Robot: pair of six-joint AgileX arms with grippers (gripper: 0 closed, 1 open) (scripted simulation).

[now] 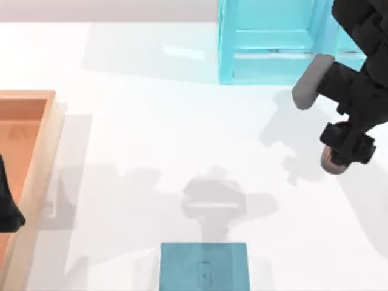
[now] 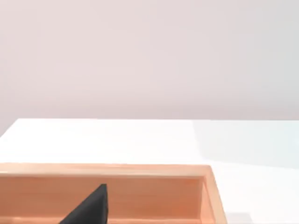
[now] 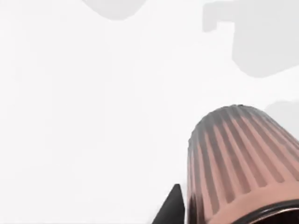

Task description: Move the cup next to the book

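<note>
At the table's left edge, the left gripper [image 1: 9, 212] is sitting parked over the open orange-tan wooden tray [image 1: 37, 176]; whether its fingers are apart or together cannot be told. Near the middle of the near edge, the flat teal-blue rectangular book [image 1: 204, 265] is lying on the white table [image 1: 139, 133], with the bright cyan shelf unit [image 1: 267, 42] standing at the far side. On the right, the right gripper [image 1: 347, 145] is clasping the small pale pinkish-tan ribbed cup [image 1: 330, 160], carrying it above the table, well apart from the book.

The cup is looking light and rigid, probably breakable; its ribs should be giving the fingers purchase, so holding across the rim or upper wall seems soundest.

The right wrist view is showing the cup's ribbing [image 3: 238, 163] and dark glossy rim, which the top view is not resolving; the top view alone is showing the book.
</note>
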